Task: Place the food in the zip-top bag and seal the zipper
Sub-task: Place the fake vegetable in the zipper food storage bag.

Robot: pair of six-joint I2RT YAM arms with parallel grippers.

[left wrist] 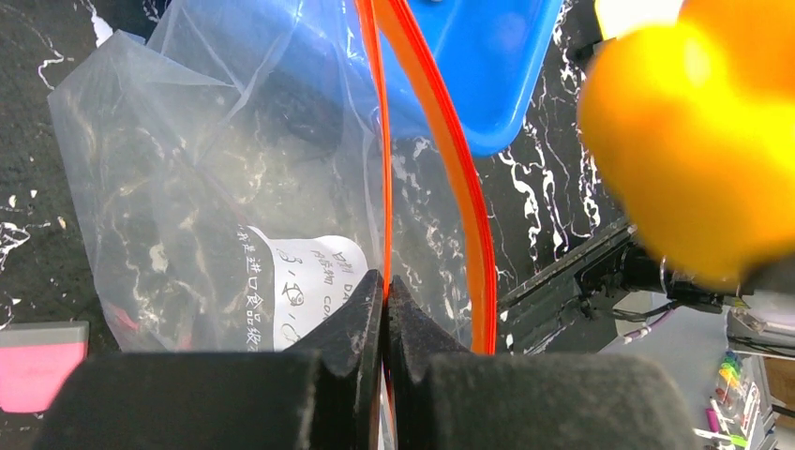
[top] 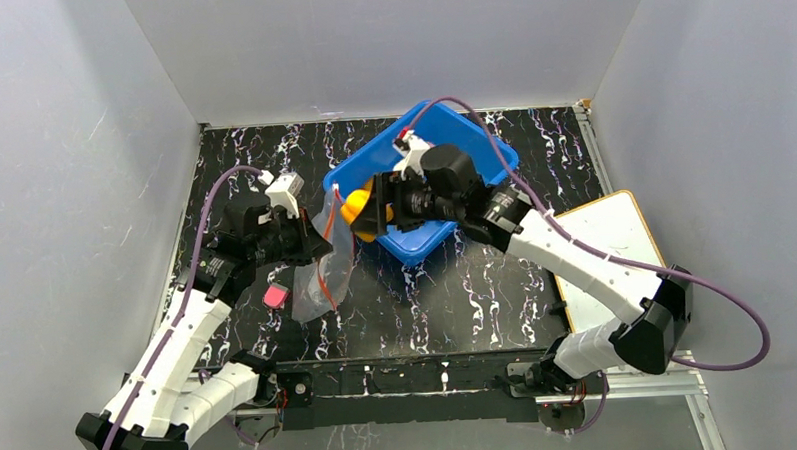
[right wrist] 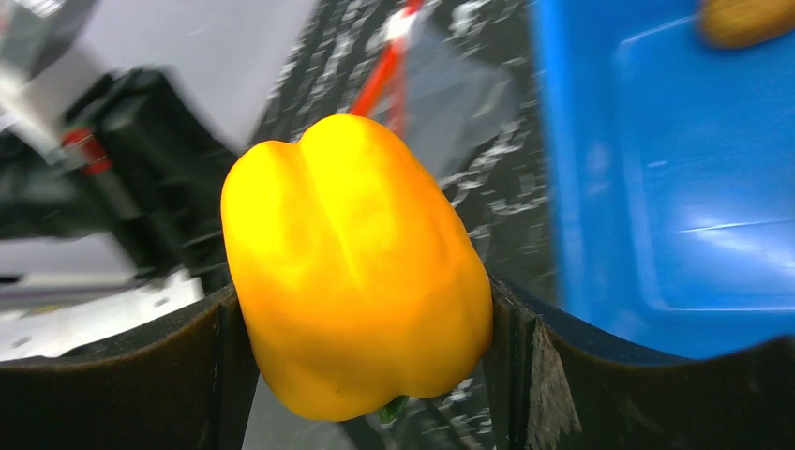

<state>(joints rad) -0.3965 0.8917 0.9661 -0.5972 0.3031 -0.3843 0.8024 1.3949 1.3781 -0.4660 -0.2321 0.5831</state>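
The right gripper [right wrist: 364,361] pinched the orange-yellow pepper [right wrist: 356,281] between its pads, just off the left rim of the blue bin [top: 472,147]. Left of the bin, the left gripper [left wrist: 385,281] was pressed together on one strip of the zipper [left wrist: 441,141], holding up the zip-top bag [left wrist: 187,187] with its mouth parted. A blurred orange-brown lump [right wrist: 745,19] lay inside the bin. A pink block [top: 275,295] sat on the desk [top: 457,293] farther left of the bin.

Left arm [top: 183,338] and right arm [top: 576,264]: glossy white link shells, black joint housings, thin purple cables [top: 455,99] looping off each wrist, matte black padded fingers [right wrist: 131,384].
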